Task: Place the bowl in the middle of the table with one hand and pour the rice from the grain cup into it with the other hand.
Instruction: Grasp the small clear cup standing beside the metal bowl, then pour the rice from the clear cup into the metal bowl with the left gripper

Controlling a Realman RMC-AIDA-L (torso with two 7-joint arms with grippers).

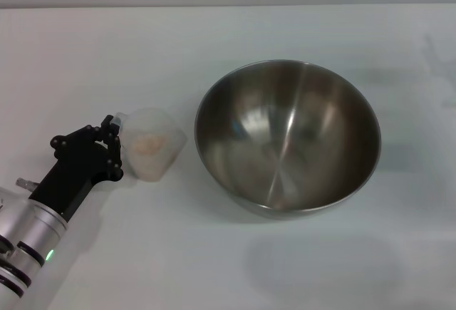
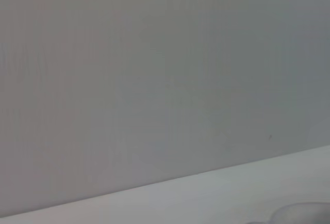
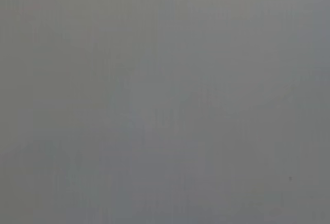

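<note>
Just ahead of the left gripper (image 1: pixel 114 146), touching its fingertips, stands the cup (image 1: pixel 151 143) — upright on the table (image 1: pixel 85 53), with a small heap of rice (image 1: pixel 148 145) showing pale through its wall. The black fingers reach to the cup's near side, about where its handle would be, and are closing tight on it. Beyond the cup, on the side away from the gripper and just apart from it, sits the bowl (image 1: pixel 287 136), roughly mid-table, upright and with no rice inside. So the first half of the job looks done: the bowl is placed. The pour is all still to come — the cup has yet to be lifted, carried over the rim and tipped. The right gripper appears in no view, so that arm is probably parked clear of the work. Both wrist views show little beyond a blank grey surface, the left one also a strip of table.
</note>
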